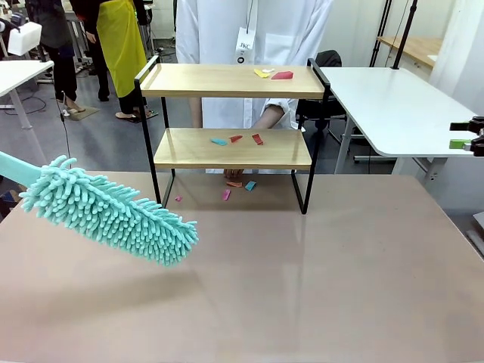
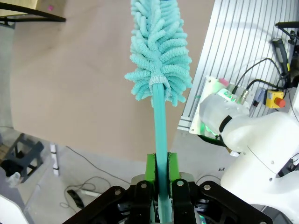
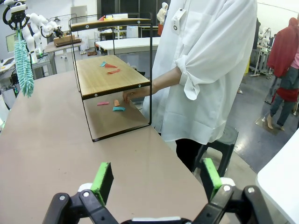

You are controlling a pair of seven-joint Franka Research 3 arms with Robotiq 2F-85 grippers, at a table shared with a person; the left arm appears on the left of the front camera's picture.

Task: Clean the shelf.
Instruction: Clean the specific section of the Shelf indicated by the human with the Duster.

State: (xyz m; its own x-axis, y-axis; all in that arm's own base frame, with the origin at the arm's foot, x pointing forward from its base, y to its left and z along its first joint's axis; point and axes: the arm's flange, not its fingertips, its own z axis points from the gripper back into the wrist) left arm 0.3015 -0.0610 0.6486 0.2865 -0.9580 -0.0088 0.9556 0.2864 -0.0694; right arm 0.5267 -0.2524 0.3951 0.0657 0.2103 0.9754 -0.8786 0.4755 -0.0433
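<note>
A small two-tier shelf of light wood boards in a thin black metal frame [image 1: 227,82] stands at the far middle of the beige table [image 1: 325,287]. Coloured paper scraps [image 1: 238,139] lie strewn on both boards and on the tabletop beneath. A person in a white coat [image 1: 257,30] stands behind it, one hand [image 3: 130,94] reaching in under the lower board. The left gripper [image 2: 161,161] is clamped tight on the handle of a fluffy teal microfibre duster [image 1: 113,215], held above the table to the shelf's near left, not touching it. The right gripper [image 3: 159,179] hangs with jaws spread wide, holding nothing.
</note>
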